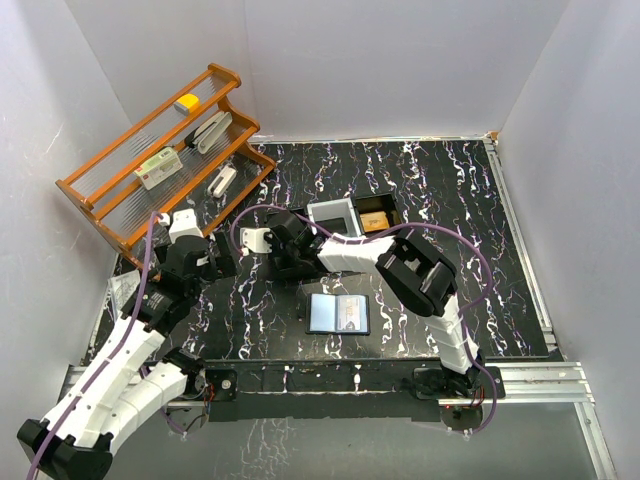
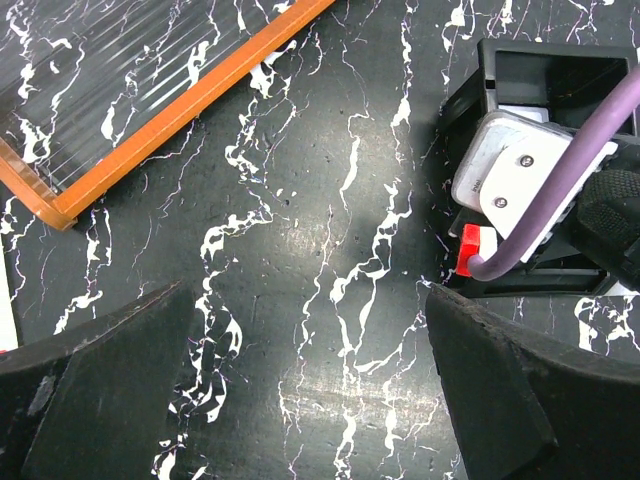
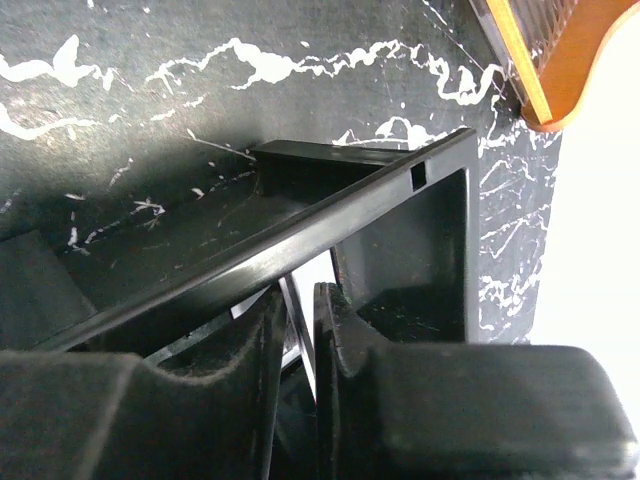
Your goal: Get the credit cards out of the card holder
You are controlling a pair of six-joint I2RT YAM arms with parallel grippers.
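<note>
The card holder [image 1: 339, 313] lies open on the marble table between the arms, its light blue-grey inside facing up with cards in its pockets. My right gripper [image 1: 287, 240] reaches left to the left end of the black tray [image 1: 391, 203]. In the right wrist view its jaws [image 3: 300, 305] are slightly open over a tray compartment [image 3: 420, 250]. My left gripper [image 2: 310, 390] is open and empty above bare table, just left of the right wrist [image 2: 520, 170]; it also shows in the top view [image 1: 220, 257].
The tray holds a pale grey open box and an orange card [image 1: 375, 221] in its other compartments. A wooden rack [image 1: 150, 160] with small items stands at the back left; its orange edge [image 2: 190, 100] is near my left gripper. White walls enclose the table.
</note>
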